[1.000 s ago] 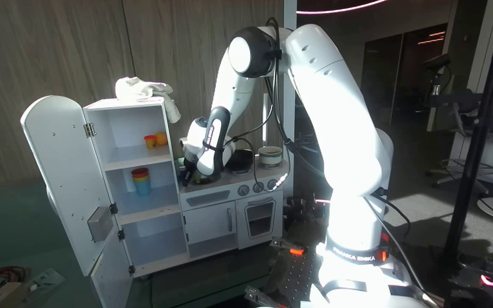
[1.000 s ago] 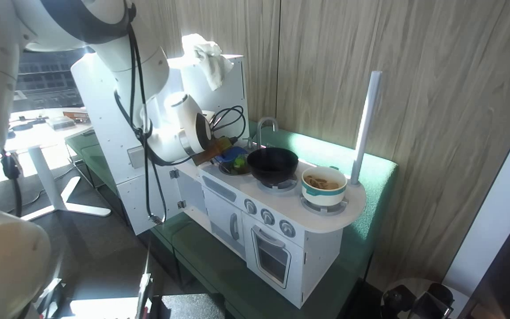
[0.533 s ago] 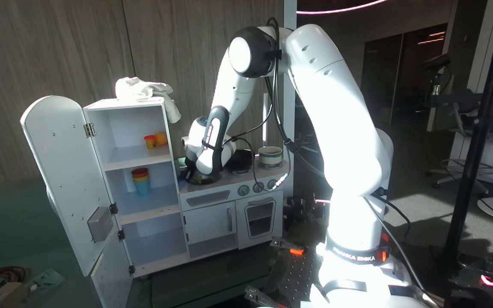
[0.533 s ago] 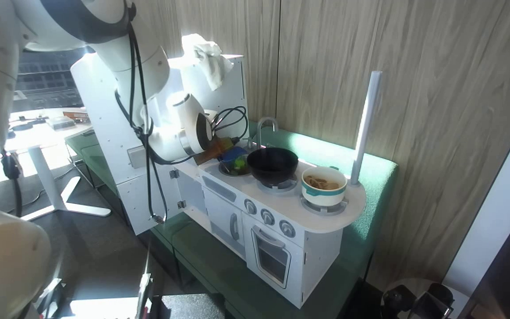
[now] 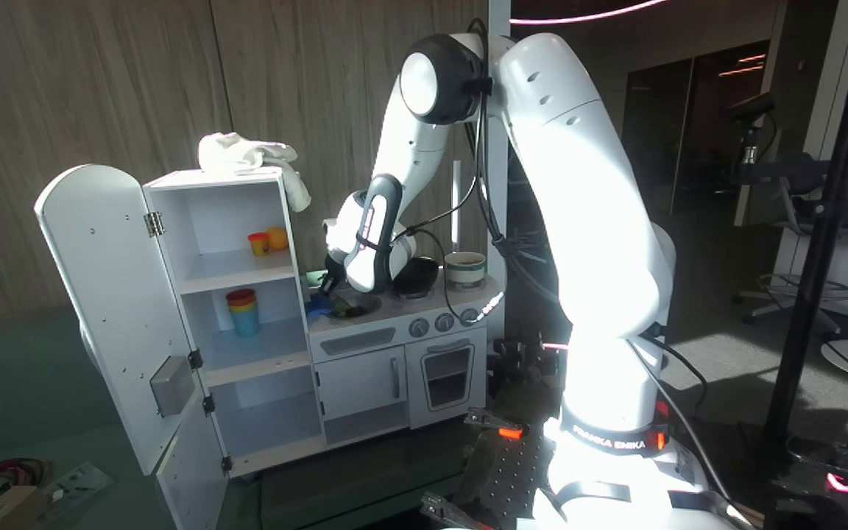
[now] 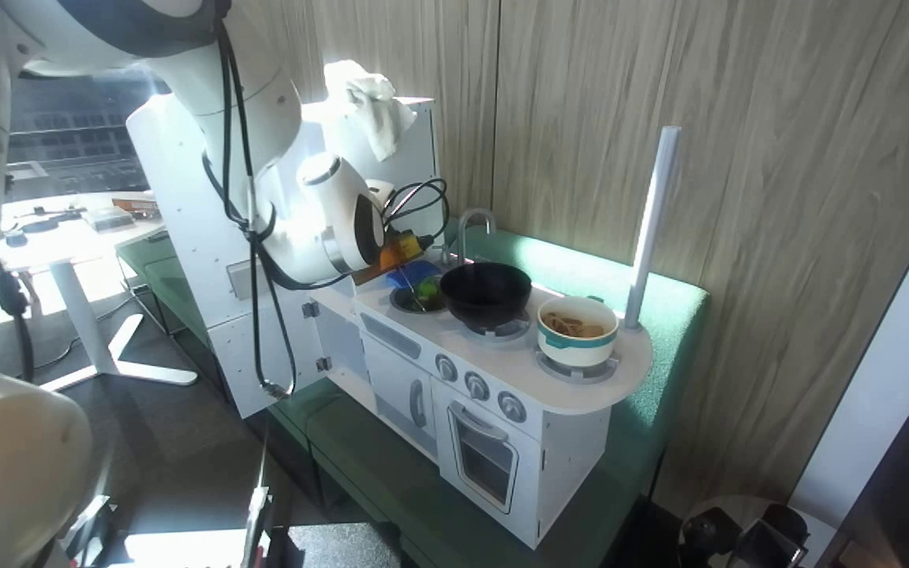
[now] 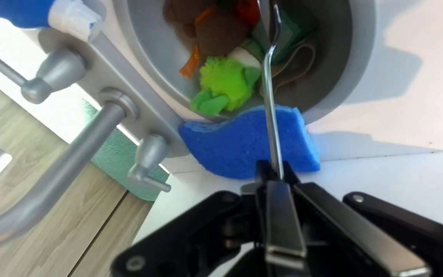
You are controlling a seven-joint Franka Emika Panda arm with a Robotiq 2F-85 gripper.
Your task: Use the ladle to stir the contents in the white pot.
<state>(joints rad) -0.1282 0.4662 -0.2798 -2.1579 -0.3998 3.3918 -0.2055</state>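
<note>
Beyond the claw (image 7: pixel 277 171) rises a wood-grain wall (image 6: pixel 581 158); below the claw runs a green bench (image 6: pixel 391 473). A white play kitchen (image 5: pixel 361 383) stands on the bench, its tall cabinet (image 5: pixel 255 419) close by the claw on one side and its counter (image 6: pixel 634 359) stretching off on the other. A black wok (image 6: pixel 486 296) sits near the claw, and the white pot (image 6: pixel 577 347) sits past the wok at the counter's far end, well apart from the claw.

The wrist view alone looks down at a slant into the round sink (image 7: pixel 363 50) ahead of the claw, a grey tap (image 7: pixel 71 164) to one side. It shows the claw pinched narrow on the shaft of the ladle (image 7: pixel 269 88), which reaches out over the sink. An exterior view alone shows inside the cabinet, where stacked cups (image 5: pixel 243 311) stand lower than the claw. A blue sponge (image 7: pixel 240 142) lies at the sink edge nearest the claw. Brown pieces (image 6: pixel 569 325) in the white pot show best in an exterior view.

The arm (image 6: pixel 269 118) covers most of the claw in an exterior view. The wrist view's frame cuts off the ladle's head and a blue object (image 7: pixel 17 11). The bits (image 7: pixel 225 84) in the sink, green, orange and brown, are hard to name, and whether the ladle touches them cannot be told.
</note>
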